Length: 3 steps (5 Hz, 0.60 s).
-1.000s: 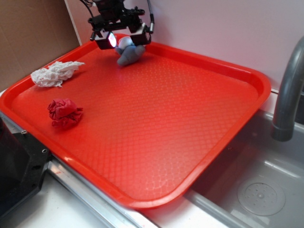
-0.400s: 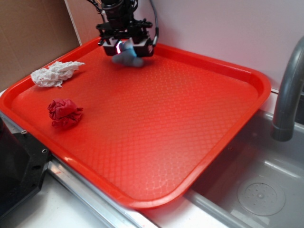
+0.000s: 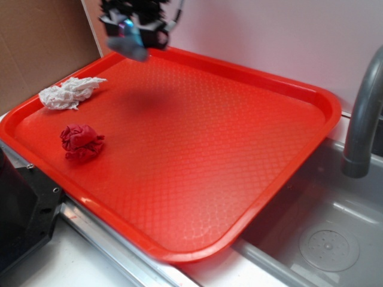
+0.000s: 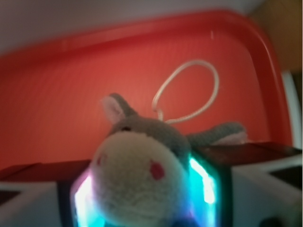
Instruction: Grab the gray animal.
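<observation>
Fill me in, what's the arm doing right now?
The gripper is shut on the gray plush animal and holds it in the air above the far left corner of the red tray. The wrist view shows the toy's face wedged between the lit fingers, its hanging loop dangling free. The white cloth wad and the red cloth wad lie untouched on the tray's left side. So the grab looks done.
</observation>
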Each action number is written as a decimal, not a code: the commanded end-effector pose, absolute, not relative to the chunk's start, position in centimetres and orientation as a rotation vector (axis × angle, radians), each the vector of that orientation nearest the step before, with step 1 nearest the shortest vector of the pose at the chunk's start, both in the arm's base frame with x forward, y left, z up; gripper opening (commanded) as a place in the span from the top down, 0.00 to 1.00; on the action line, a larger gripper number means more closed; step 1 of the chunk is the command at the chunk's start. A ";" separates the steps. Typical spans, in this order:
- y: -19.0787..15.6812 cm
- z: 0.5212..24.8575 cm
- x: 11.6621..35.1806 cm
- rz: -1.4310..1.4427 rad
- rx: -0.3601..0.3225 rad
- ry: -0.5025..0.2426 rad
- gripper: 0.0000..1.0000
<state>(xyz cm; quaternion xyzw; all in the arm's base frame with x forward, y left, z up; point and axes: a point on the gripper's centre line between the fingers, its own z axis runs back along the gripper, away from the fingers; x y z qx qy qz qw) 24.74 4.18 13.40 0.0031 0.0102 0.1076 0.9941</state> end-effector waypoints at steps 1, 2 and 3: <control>-0.8 21.8 21.5 0.190 -0.016 -0.065 1.00; -1.4 23.1 21.0 0.171 -0.017 -0.040 1.00; -1.0 22.3 21.9 0.159 0.035 -0.024 1.00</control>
